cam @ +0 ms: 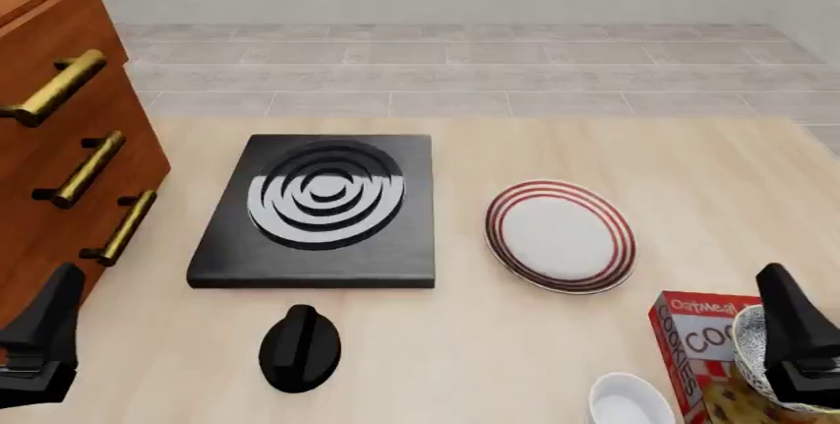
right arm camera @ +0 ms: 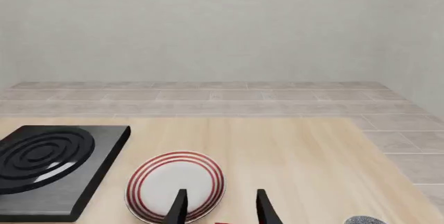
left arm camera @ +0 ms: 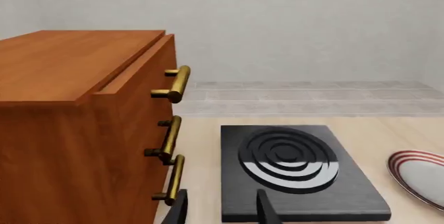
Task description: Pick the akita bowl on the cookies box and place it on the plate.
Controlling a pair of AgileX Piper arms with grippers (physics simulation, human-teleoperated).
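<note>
The akita bowl (cam: 758, 360), one speckled black-and-white bowl with a pale rim, sits on top of the cookies box (cam: 702, 355) at the near right corner of the worktop (cam: 683, 178); the right claw (cam: 792, 340) stands in front of it and hides much of it. The right wrist view catches only a sliver of the bowl at the picture's lower edge. There is one box, a red carton with checks; its lettering reads "Oatmeal" and the start of "COO", the rest cut off by the bowl and claw. One plain white bowl (cam: 630, 399) rests on the worktop just left of the box. One plate (cam: 561, 235), white with red rings, lies farther back, apart from the box and just right of the single black stove slab (cam: 319, 210) with white rings. One black knob (cam: 301, 347) lies in front of the slab. A wooden cabinet (cam: 46, 163) stands at the left with three brass handles (cam: 87, 168). The right claw's fingers are parted with nothing between them in its wrist view. The left claw (left arm camera: 222, 208) also stands open and empty near the cabinet.
</note>
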